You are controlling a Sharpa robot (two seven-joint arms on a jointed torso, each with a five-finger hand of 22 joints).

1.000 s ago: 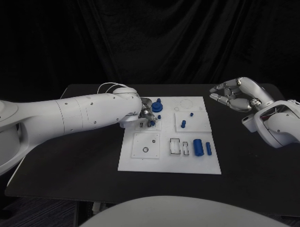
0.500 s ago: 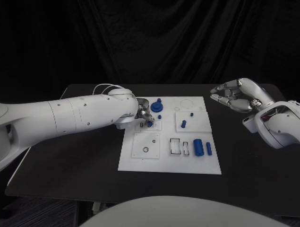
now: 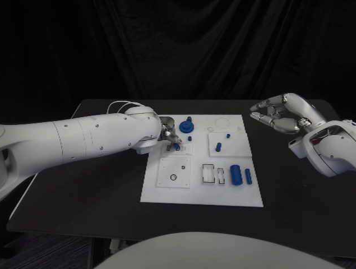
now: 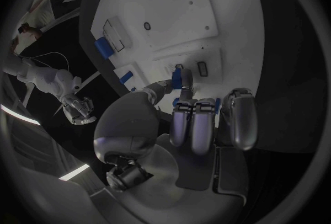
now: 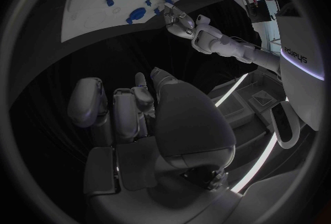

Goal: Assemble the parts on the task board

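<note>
The white task board (image 3: 202, 193) lies in the middle of the black table. My left hand (image 3: 170, 134) is over the board's far left corner and pinches a small blue part (image 3: 178, 147) (image 4: 182, 78) between thumb and fingers (image 4: 195, 124), its tip down just above the small slots (image 4: 202, 68) there. Close by stands a big blue knob (image 3: 186, 124). More blue pieces are on the board: a peg (image 3: 217, 147), a thick cylinder (image 3: 236, 174) and a thin pin (image 3: 247, 176). My right hand (image 3: 281, 114) (image 5: 138, 108) hovers beyond the board's far right corner, fingers curled in, holding nothing.
Black-outlined round holes are in the near left panel. White rectangular insets (image 3: 212, 174) sit beside the thick cylinder. Bare black table (image 3: 97, 185) runs along both sides of the board, and a dark curtain hangs behind.
My left arm has shifted slightly while its hand stays over the same corner with the blue part. The right hand has not moved.
</note>
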